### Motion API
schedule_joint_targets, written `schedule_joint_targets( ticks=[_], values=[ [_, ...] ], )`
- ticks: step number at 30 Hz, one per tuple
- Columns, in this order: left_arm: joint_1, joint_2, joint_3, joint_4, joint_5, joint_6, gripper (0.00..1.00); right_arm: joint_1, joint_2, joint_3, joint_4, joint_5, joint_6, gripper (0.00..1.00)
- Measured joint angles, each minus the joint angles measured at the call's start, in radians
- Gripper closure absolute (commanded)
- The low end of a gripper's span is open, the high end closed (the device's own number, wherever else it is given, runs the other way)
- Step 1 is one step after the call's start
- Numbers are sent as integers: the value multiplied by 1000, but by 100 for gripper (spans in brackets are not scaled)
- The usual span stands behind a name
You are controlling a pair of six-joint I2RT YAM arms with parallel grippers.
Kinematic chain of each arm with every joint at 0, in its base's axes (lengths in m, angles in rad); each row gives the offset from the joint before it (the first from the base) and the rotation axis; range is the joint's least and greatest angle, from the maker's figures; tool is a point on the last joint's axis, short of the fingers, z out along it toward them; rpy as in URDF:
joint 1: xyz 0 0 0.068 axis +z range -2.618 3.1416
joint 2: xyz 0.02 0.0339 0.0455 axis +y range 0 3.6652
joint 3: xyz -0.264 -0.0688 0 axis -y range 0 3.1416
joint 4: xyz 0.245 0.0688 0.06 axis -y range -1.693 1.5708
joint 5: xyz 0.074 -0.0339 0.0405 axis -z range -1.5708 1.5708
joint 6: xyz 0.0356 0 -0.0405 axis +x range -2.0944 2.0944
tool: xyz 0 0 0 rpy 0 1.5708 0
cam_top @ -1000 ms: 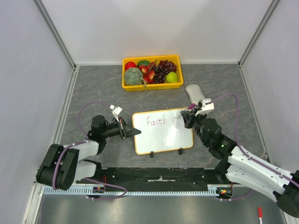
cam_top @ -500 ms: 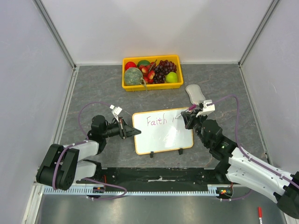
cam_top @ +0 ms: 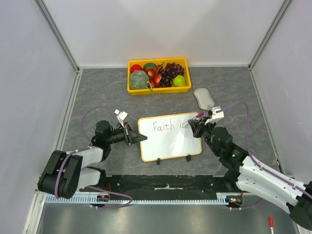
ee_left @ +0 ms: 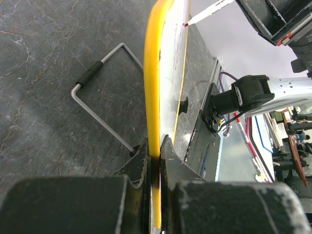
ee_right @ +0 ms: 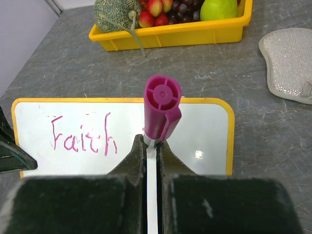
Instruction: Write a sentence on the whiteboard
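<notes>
The whiteboard (cam_top: 168,141), white with a yellow-orange rim, stands tilted on the grey table between the arms. My left gripper (cam_top: 130,135) is shut on its left rim (ee_left: 152,122). My right gripper (cam_top: 194,126) is shut on a white marker with a magenta cap end (ee_right: 162,107), held over the board's upper right part (ee_right: 195,131). The sentence (cam_top: 164,126) reads "Faith" in pink, with a stroke or two after it beside the marker tip. In the right wrist view "Faith" (ee_right: 83,136) shows left of the marker.
A yellow tray (cam_top: 158,89) of fruit stands at the back of the table. A grey sparkly eraser pad (cam_top: 204,98) lies right of the tray. The board's wire stand (ee_left: 100,105) shows beneath it. A red pen (cam_top: 270,223) lies off the table at front right.
My right gripper has shifted slightly left and down with the marker, adding to the strokes after "Faith". The left gripper and board have not moved.
</notes>
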Motion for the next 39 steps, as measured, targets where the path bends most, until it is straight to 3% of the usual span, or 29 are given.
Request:
schedule_joint_targets(
  ticks=[39],
  values=[
    [0, 0, 0, 1, -6, -3, 98, -3, 51, 44, -3, 46, -6, 100]
  ],
)
